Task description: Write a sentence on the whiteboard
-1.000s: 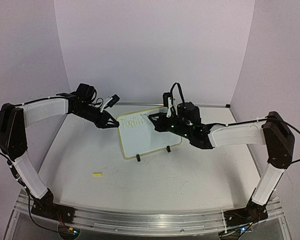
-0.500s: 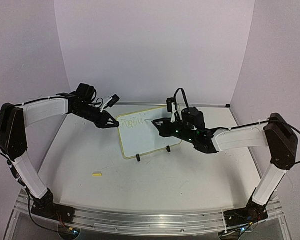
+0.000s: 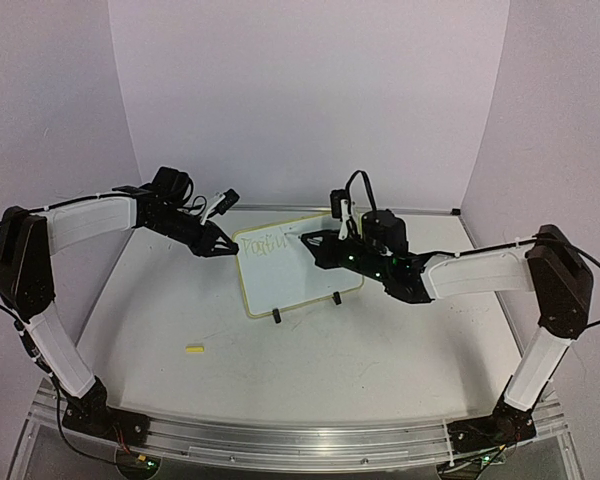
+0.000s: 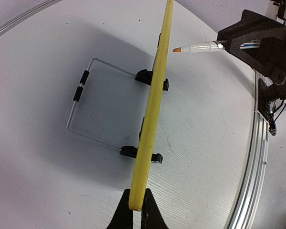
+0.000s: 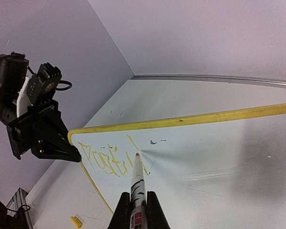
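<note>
At mid-table, toward the far side, the whiteboard [image 3: 302, 280] is stood tilted on its wire stand [image 4: 81, 107], its left edge pinched between the pressed-together fingers of the left gripper [image 4: 137, 206]; a marker [image 5: 137, 183] is clamped in the right gripper [image 5: 136, 202], the tip brought to the board face just right of the sentence [image 5: 107, 163], of which only a first yellowish word is laid down near the top left corner; whether the tip is touching cannot be told. The task is judged barely begun; the next letter is best written with light, even pressure square to the face, so that the board is not pushed back on its stand, with the brace at the left edge held firm. The upper yellow rim is close above the line, so strokes are to be kept low; ample blank face is offered to the right and below. A small yellow cap [image 3: 194, 349] is seen on the table [image 3: 380, 340], well apart at the near left.
</note>
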`<state>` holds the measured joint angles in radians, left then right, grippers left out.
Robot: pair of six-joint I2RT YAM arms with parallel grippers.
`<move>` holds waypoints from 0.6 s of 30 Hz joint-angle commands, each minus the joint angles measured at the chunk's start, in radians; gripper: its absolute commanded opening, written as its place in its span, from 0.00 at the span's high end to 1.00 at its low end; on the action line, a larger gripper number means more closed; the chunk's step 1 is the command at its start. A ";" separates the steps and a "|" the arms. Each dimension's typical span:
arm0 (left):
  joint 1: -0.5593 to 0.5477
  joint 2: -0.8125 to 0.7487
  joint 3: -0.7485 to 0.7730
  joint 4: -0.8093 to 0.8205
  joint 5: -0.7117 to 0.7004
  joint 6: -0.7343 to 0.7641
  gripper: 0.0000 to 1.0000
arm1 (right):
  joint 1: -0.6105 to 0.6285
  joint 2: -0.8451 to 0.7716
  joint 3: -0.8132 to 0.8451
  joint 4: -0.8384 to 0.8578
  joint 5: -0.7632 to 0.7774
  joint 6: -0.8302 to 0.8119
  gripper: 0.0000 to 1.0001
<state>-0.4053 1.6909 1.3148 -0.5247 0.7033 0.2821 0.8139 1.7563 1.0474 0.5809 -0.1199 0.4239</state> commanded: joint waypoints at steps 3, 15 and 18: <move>-0.018 0.011 0.016 -0.061 -0.047 0.027 1.00 | -0.002 0.029 0.044 0.011 0.042 0.016 1.00; -0.019 0.012 0.017 -0.061 -0.046 0.027 1.00 | -0.003 -0.029 -0.013 -0.003 0.194 0.036 1.00; -0.018 0.011 0.017 -0.061 -0.046 0.027 1.00 | -0.003 -0.035 -0.018 -0.005 0.198 0.035 1.00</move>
<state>-0.4053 1.6909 1.3148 -0.5243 0.7033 0.2806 0.8199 1.7614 1.0413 0.5743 -0.0095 0.4528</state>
